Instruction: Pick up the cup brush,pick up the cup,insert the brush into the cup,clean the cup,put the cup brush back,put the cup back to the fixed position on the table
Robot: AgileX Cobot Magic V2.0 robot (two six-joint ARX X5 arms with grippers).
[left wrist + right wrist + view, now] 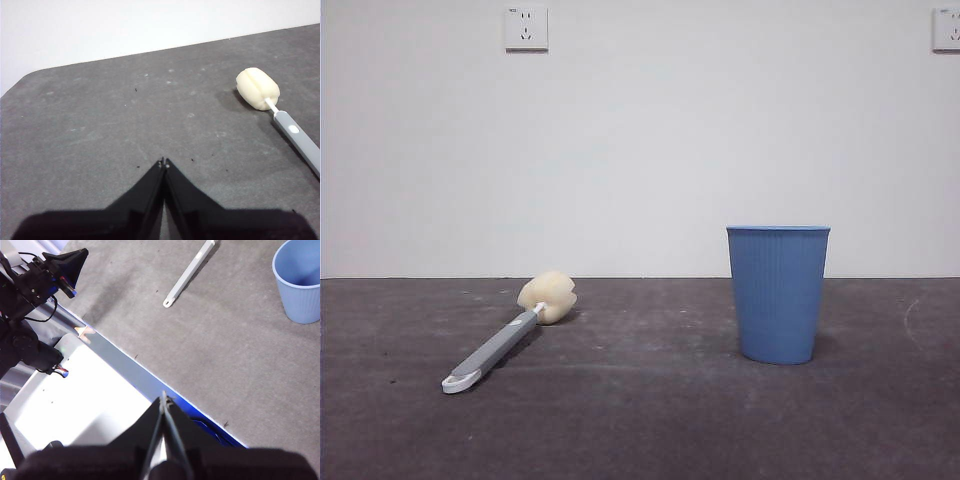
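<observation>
The cup brush (506,335) lies flat on the table (640,420), to the left of the cup (779,293) and well apart from it; its long line runs at a slant; the yellow sponge head points back toward the wall (640,140) and a bit toward the cup; the white loop end points to the front and away from the cup; nothing touches it. The cup stands upright on the table with its open mouth up; nothing holds it.

In the front view no arm shows at all; two white sockets (526,27) sit on the wall high above the brush and the cup.

The left gripper (164,162) hangs above the bare table, well apart from the sponge head of the cup brush (280,117); its two black jaws are pressed together at the tips and hold nothing; the end of the handle is cut off at the edge of this view.

The right gripper (164,400) hangs over the front edge of the table (210,340), well apart from the cup (300,282); its jaws are closed too and hold nothing; here only part of the cup brush (187,275) shows, the grey handle and the loop; the sponge is cut off; part of the cup is cut off as well.
</observation>
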